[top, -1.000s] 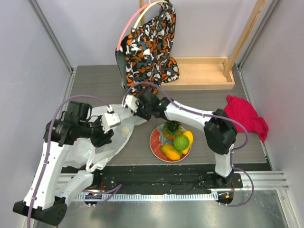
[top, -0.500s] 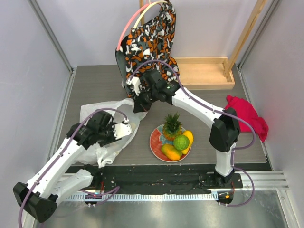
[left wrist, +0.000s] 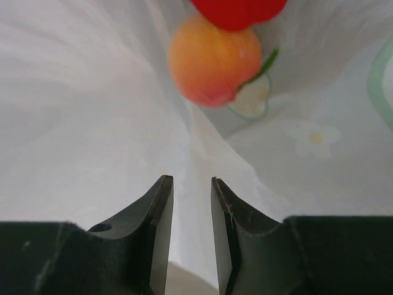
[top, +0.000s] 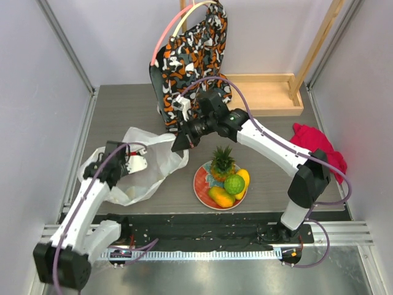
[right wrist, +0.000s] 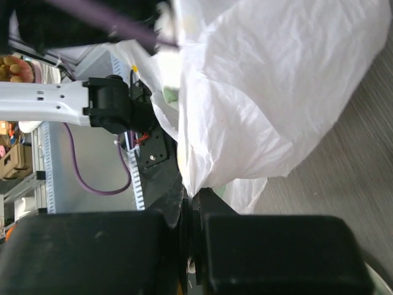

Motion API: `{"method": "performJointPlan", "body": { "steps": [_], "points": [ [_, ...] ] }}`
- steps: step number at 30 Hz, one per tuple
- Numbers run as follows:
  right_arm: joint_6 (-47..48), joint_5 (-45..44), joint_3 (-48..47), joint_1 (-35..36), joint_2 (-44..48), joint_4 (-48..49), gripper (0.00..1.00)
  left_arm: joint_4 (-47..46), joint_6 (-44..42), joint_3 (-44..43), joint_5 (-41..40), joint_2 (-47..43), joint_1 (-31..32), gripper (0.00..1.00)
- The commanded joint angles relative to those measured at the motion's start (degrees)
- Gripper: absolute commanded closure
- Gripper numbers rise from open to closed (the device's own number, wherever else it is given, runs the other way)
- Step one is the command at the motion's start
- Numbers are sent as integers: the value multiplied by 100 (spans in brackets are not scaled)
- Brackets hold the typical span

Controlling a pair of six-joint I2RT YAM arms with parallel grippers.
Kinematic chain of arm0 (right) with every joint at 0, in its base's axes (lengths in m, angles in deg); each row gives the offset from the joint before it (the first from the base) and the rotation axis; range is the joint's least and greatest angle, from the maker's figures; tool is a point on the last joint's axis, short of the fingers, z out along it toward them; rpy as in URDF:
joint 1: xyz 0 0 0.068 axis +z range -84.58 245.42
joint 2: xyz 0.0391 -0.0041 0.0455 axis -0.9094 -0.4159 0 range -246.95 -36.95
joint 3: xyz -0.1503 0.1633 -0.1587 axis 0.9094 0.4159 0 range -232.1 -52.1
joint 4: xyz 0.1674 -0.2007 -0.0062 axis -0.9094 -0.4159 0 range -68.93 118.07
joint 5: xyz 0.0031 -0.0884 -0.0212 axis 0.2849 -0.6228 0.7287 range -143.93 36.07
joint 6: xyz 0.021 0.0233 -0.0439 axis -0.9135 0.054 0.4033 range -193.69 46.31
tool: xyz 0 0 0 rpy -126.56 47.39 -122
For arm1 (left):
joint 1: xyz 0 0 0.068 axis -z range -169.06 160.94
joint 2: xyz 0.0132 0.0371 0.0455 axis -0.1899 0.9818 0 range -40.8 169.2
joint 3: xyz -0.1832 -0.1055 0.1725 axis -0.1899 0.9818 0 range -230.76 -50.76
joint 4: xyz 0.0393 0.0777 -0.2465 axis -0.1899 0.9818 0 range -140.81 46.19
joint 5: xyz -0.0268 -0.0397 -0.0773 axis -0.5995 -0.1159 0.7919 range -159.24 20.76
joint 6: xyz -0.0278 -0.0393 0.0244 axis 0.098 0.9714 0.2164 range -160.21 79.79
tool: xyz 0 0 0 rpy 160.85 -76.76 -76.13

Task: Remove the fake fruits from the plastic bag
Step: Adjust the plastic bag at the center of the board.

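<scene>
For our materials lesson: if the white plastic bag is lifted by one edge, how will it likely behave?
Probably floppy: the plastic bag sags in crinkled folds from the right pincer. Likely light, since a thin pinch holds it. The round peach-orange fruit inside may roll about.

1. The top camera hangs high above and behind the arm bases [top: 288, 232], looking down over the whole table [top: 123, 110] toward the back wall [top: 123, 37].
2. The left wrist camera sits just behind the left gripper [left wrist: 189, 184], very close, its view filled by the plastic bag [left wrist: 92, 123].
3. The right wrist camera, rolled sideways, looks past the right gripper [right wrist: 189, 206] at the bag's outside and the left arm [right wrist: 43, 98] beyond.
4. All three views share the bag; the top and right wrist views also share the left arm.
</scene>
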Motion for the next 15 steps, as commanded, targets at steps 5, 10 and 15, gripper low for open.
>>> {"method": "performJointPlan", "body": {
  "steps": [5, 10, 15],
  "points": [
    [-456, 257, 277, -13, 294, 644, 99, 1855, 1003, -2272, 2732, 1768, -937, 53],
    [-491, 319, 383, -13, 276, 741, 99, 1332, 1487, -2002, 3536, 1682, -525, 38],
    [-570, 398, 383, -4, 206, 794, 99, 533, 1961, -1457, 3317, 1777, -93, 20]
  ]
}}
